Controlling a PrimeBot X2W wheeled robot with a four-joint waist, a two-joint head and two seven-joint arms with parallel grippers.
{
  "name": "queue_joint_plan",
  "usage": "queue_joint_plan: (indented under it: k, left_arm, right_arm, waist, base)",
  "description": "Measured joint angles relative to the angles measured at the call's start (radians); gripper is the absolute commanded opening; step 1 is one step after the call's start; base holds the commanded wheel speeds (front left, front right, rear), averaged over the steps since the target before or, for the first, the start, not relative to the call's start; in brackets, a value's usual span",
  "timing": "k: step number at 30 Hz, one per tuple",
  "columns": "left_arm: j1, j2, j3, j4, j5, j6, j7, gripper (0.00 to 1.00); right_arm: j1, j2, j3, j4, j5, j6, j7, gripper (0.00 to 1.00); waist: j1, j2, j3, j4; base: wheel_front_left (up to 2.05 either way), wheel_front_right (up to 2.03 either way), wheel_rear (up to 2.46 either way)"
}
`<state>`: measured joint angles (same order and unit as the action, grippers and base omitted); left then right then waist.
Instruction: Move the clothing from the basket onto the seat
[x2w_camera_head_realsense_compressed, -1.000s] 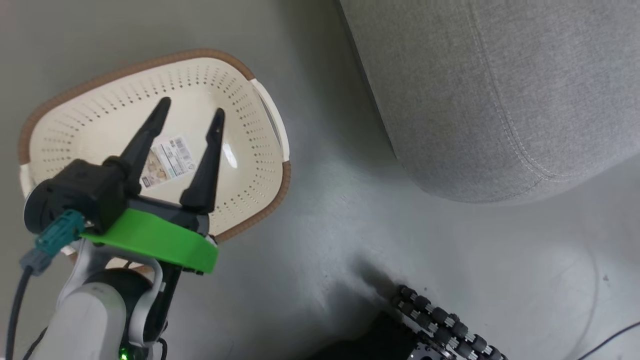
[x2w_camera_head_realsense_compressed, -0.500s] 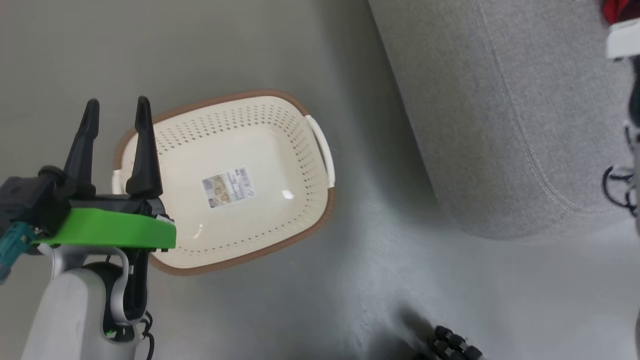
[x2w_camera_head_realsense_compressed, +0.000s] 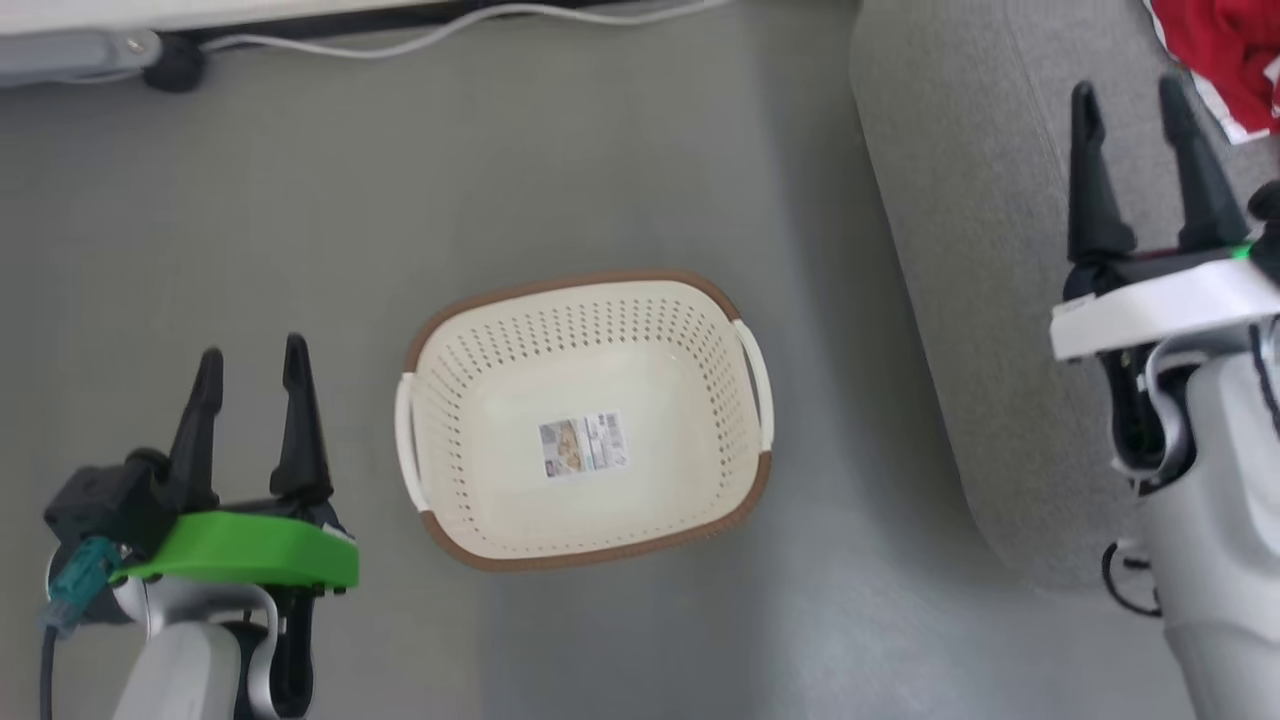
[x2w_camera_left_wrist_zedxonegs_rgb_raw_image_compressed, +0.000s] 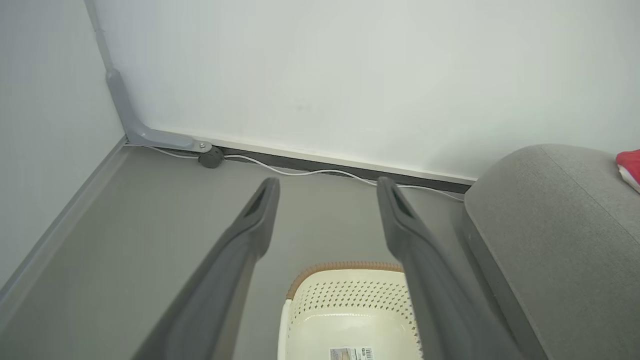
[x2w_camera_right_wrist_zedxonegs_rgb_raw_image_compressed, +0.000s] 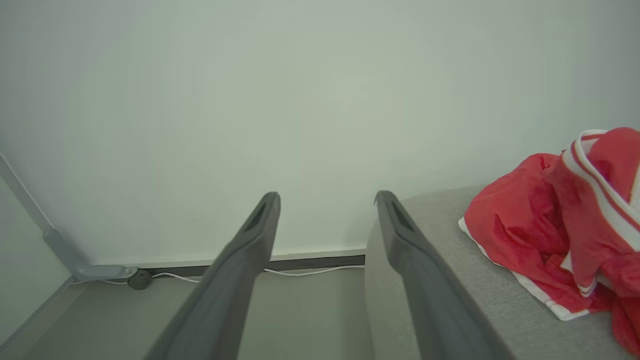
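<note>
Holds left gripper (x2w_camera_head_realsense_compressed: 252, 352) spread apart over the floor, left of the basket (x2w_camera_head_realsense_compressed: 590, 558), and right gripper (x2w_camera_head_realsense_compressed: 1128, 90) likewise released above the seat (x2w_camera_head_realsense_compressed: 960, 250), grasping nothing. Has the clothing (x2w_camera_head_realsense_compressed: 1225, 60) heaped on the seat at far right, well apart from the basket.

Grey floor (x2w_camera_head_realsense_compressed: 600, 150), pale wall (x2w_camera_left_wrist_zedxonegs_rgb_raw_image_compressed: 350, 75), white cable (x2w_camera_right_wrist_zedxonegs_rgb_raw_image_compressed: 295, 272) along the dark skirting (x2w_camera_right_wrist_zedxonegs_rgb_raw_image_compressed: 320, 261).

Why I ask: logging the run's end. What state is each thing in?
Oval cream-white plastic laundry basket: upright on the floor, empty.
Bright red fabric clothing with white trim: crumpled heap, out of the basket.
Light grey upholstered sofa: bears the clothing.
Left end effector: open, holding nothing.
Right end effector: open, holding nothing.
</note>
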<state>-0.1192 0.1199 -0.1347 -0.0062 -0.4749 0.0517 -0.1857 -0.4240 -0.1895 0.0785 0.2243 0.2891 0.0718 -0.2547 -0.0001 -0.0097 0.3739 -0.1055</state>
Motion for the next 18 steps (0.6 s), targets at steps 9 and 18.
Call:
queue_joint_plan:
  k: [9,18]
  left_arm:
    - [0.085,0.015,0.036,0.062,-0.006,-0.007,-0.018,1.0]
    - [0.178,0.036,0.055,0.087,-0.006,-0.007,-0.023,1.0]
  right_arm:
    - [0.138,0.058,0.052,0.013,-0.035,-0.003,0.0,1.0]
    - [0.246,0.071,0.083,0.036,-0.053,-0.003,0.0,1.0]
  waist:
    - [0.0,0.0,-0.146,0.051]
    - [0.0,0.0,-0.286,0.059]
  base:
    - [0.0,0.0,0.0]
    - [0.0,0.0,0.0]
